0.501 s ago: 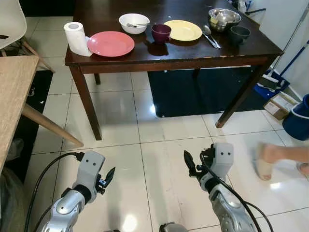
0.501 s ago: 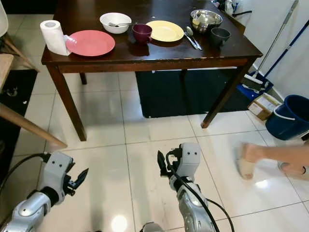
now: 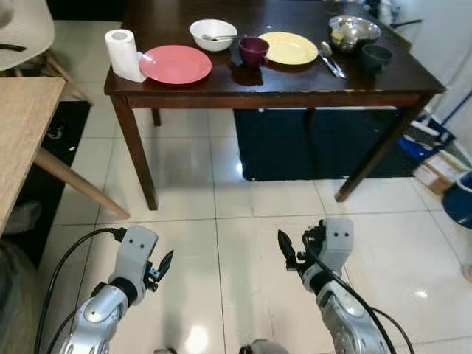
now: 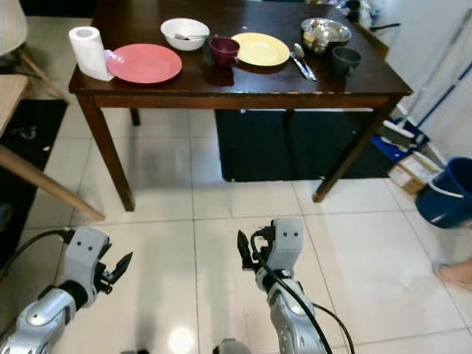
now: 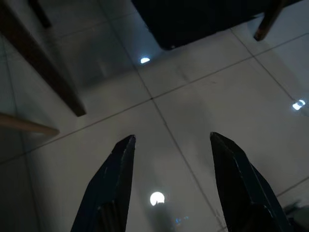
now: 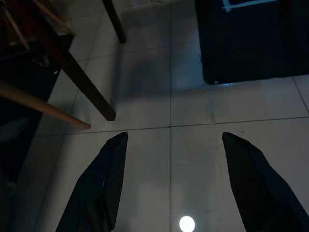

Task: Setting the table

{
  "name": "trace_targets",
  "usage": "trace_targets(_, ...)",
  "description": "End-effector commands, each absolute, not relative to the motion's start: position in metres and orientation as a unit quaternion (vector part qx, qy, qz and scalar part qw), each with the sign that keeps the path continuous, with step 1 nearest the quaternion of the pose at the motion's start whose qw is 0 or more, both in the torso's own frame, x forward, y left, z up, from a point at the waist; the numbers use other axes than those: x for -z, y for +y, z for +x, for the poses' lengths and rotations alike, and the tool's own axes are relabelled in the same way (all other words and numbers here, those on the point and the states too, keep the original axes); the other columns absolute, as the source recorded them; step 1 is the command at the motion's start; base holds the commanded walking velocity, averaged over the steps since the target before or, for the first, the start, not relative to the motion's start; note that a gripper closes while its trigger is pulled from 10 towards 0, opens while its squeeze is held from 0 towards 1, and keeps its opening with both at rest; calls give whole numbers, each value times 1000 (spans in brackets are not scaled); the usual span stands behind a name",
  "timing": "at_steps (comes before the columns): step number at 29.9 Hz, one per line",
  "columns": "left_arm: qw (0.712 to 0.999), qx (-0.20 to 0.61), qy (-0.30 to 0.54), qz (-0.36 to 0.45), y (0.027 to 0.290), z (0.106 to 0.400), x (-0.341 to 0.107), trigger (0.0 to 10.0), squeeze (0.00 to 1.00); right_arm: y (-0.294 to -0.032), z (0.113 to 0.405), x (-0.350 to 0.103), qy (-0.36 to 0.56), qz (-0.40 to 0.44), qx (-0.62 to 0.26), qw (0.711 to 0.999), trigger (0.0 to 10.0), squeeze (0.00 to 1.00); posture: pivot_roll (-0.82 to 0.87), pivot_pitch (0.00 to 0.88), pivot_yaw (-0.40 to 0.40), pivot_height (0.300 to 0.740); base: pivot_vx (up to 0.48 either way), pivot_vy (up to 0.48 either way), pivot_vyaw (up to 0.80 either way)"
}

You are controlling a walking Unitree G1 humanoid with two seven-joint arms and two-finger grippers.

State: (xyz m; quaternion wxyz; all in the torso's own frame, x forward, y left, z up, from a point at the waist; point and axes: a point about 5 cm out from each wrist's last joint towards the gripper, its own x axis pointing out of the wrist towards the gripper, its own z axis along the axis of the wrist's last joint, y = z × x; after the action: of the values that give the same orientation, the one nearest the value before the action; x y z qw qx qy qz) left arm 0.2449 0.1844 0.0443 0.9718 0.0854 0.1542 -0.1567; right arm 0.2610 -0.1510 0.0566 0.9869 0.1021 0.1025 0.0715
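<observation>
The tableware sits ahead of me on the dark desk (image 3: 221, 85): a pink plate (image 3: 175, 64) at the near left edge, touching a paper roll (image 3: 123, 54) on the corner, then a white bowl (image 3: 213, 34), a maroon cup (image 3: 253, 51), a yellow plate (image 3: 288, 47), a spoon (image 3: 330, 59), a steel bowl (image 3: 355, 29) and a dark cup (image 3: 376, 55). The pink plate could slide off if I bump that edge, and the roll could tip (it stands right at the corner). My left gripper (image 3: 164, 266) and right gripper (image 3: 287, 251) hang low over the tiled floor (image 3: 243, 221), fingers spread, holding nothing. Open tile lies between me and the desk; a wooden tabletop (image 3: 22, 140) and its slanted leg crowd my left, a blue bucket (image 4: 450, 192) my right
</observation>
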Motion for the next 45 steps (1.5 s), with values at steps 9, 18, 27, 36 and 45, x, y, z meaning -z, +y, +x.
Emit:
trace_targets(9, 969, 159, 170, 89, 185, 242, -39, 10000, 0, -151, 257, -52, 113, 108, -66, 985, 10000, 0, -158, 91, 11, 740, 0, -378, 0)
trace_targets(18, 968, 159, 172, 88, 185, 242, -38, 10000, 0, -151, 256, -52, 115, 108, -66, 985, 10000, 0, -159, 93, 13, 740, 0, -378, 0)
trace_targets(27, 968, 155, 179, 85, 186, 242, -37, 10000, 0, -151, 256, -52, 116, 109, -67, 985, 10000, 0, -159, 96, 12, 740, 0, -377, 0)
trace_targets(36, 969, 124, 199, 79, 193, 248, -35, 10000, 0, -151, 255, -52, 116, 110, -67, 985, 10000, 0, -161, 99, 14, 740, 0, -125, 0)
trace_targets(45, 970, 121, 201, 62, 193, 251, -36, 10000, 0, -150, 254, -52, 116, 110, -66, 985, 10000, 0, -165, 101, 19, 740, 0, 0, 0)
